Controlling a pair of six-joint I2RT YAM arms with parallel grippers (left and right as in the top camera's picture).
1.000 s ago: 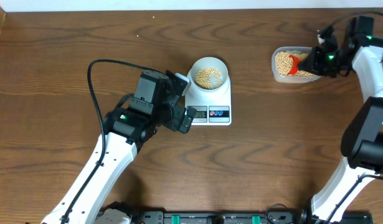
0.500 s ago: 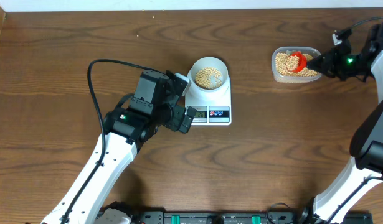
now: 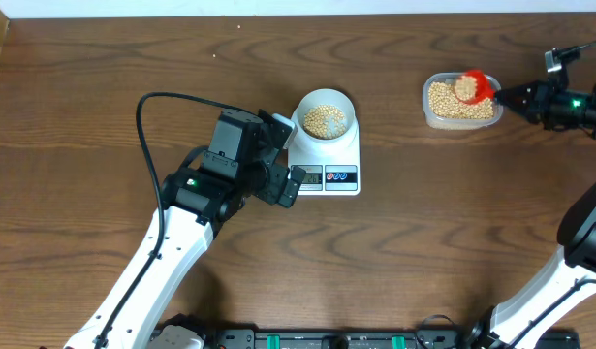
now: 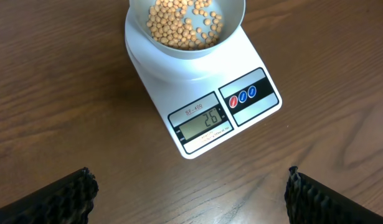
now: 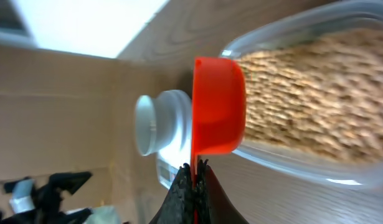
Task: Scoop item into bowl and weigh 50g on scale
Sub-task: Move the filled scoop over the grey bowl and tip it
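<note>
The white bowl (image 3: 325,116) stands on the white scale (image 3: 329,167) at mid table with tan beans (image 3: 324,121) in it. In the left wrist view the bowl (image 4: 186,37) and scale (image 4: 210,99) show, and the display (image 4: 200,120) reads 26. My left gripper (image 4: 190,194) is open and empty, just left of the scale. My right gripper (image 3: 518,94) is shut on the handle of a red scoop (image 3: 471,85) loaded with beans, held over the clear tub (image 3: 459,101) of beans. The scoop (image 5: 217,106) and the tub (image 5: 316,118) show in the right wrist view.
Brown wooden table (image 3: 423,233). The left arm (image 3: 205,194) lies to the left of the scale with a black cable looping above it. A pale wall edge runs along the table's far side.
My right gripper has pulled back to the right and lifted the red scoop out of the beans to the tub's far right corner. The left arm has not moved.
</note>
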